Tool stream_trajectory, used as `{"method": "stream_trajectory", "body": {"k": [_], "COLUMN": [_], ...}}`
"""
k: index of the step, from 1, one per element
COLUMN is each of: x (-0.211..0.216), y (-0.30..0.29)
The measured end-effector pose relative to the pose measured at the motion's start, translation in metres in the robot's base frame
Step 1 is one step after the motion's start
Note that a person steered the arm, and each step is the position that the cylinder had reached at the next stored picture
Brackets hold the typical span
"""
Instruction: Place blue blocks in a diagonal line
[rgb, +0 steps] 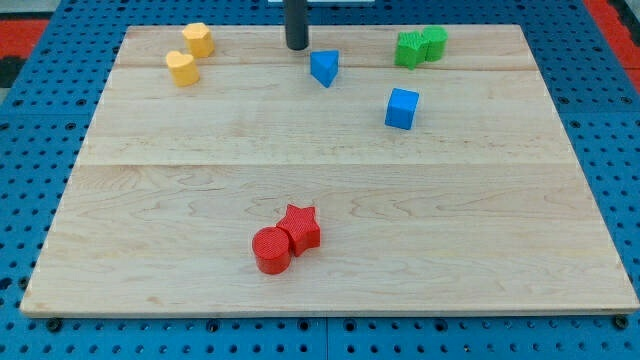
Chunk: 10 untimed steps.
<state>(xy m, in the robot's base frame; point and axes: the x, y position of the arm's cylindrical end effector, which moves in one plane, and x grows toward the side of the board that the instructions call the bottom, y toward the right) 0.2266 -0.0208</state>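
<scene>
Board (330, 270), wooden, one. My tip (297, 46): bare rod near the top edge, holding nothing, just up-left of the blue triangle (324, 67) and apart from it. Blue cube (401, 108): lower right of the triangle, so the pair already slants. Two yellow blocks (190, 54) at the top-left corner, two green blocks (419, 46) top right, red cylinder (271, 250) touching red star (301, 227) near the bottom edge. Advice: nudge the triangle slowly, keeping contact centred so it does not spin.

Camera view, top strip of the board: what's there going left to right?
Two yellow blocks → my tip → blue triangular block → blue cube → two green blocks. Within each pair the blocks overlap sideways, so each pair is listed as one.
</scene>
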Motion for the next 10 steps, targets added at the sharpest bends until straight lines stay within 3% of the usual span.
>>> {"method": "stream_trajectory", "body": {"k": [1, 3, 4, 5, 6, 7, 8, 9, 10], "x": [0.043, 0.090, 0.094, 0.055, 0.042, 0.048, 0.103, 0.097, 0.051], "y": [0.046, 0.083, 0.037, -0.054, -0.111, -0.081, -0.067, -0.126, -0.148]}}
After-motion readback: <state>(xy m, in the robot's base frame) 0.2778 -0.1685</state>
